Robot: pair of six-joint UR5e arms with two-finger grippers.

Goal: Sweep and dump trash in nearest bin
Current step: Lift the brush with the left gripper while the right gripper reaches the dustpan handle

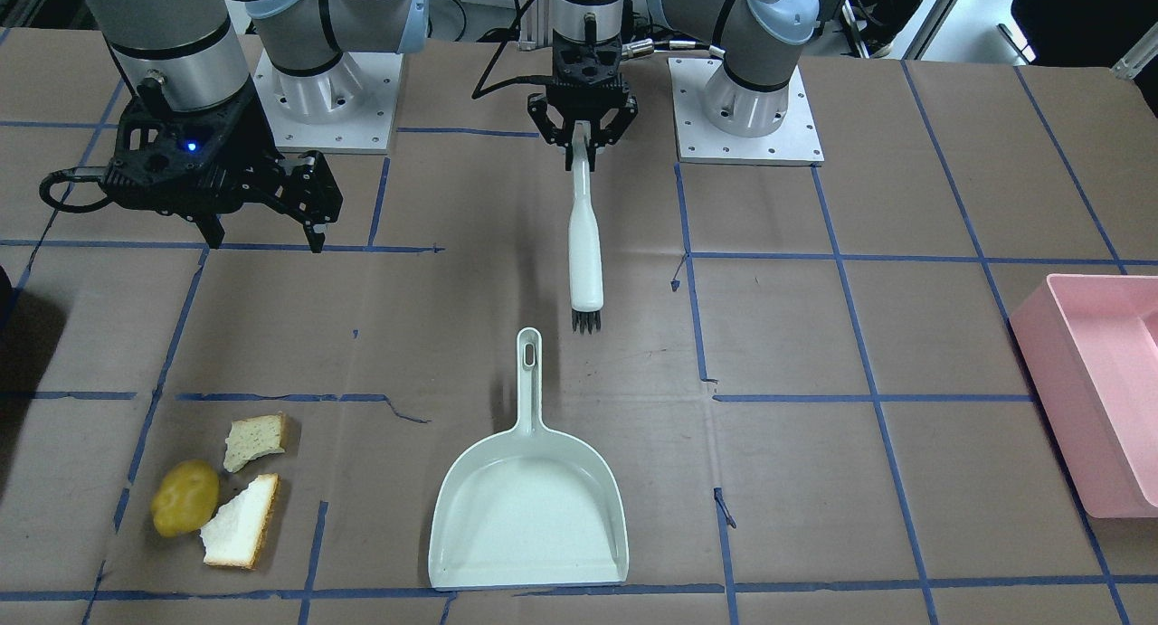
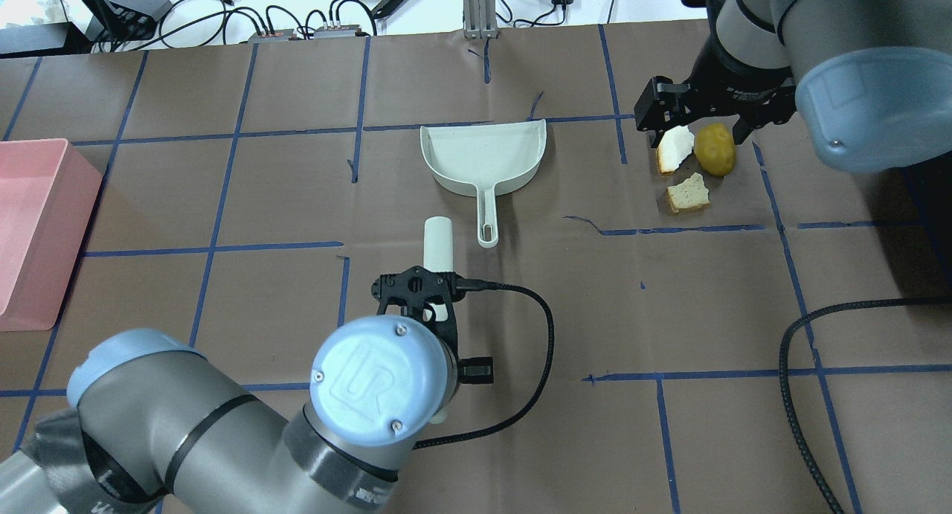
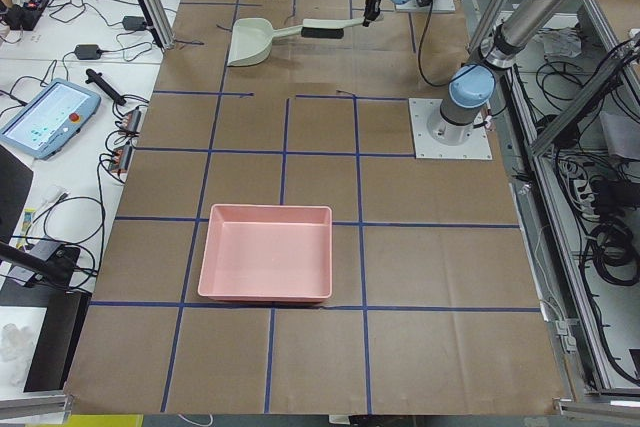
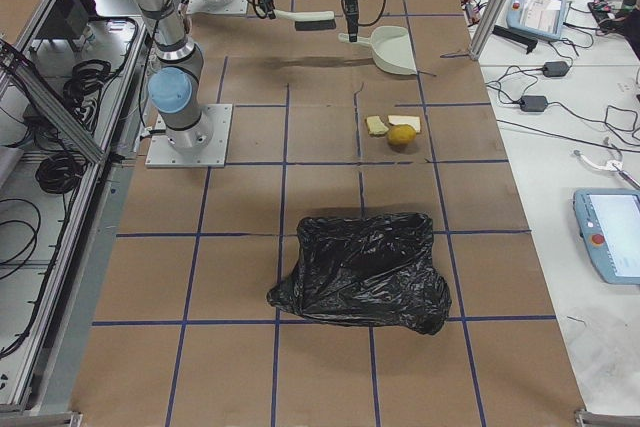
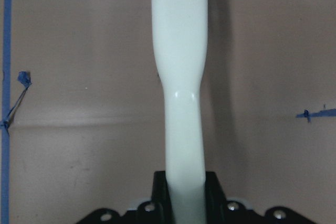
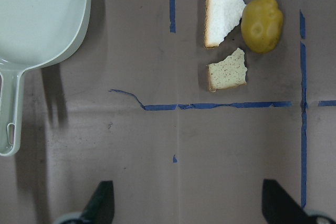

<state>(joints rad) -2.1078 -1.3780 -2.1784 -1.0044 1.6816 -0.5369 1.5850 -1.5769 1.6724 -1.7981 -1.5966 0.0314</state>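
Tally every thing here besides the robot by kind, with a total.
Torn white bread pieces with brown crust: 2
Yellow-brown potato: 1
Pale green plastic dustpan: 1
White-handled brush: 1
Pink rectangular bin: 1
Black plastic bag: 1
Total: 7

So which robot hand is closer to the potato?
Right. The right gripper hangs open near the potato; the left gripper holds the brush past the dustpan, farther off.
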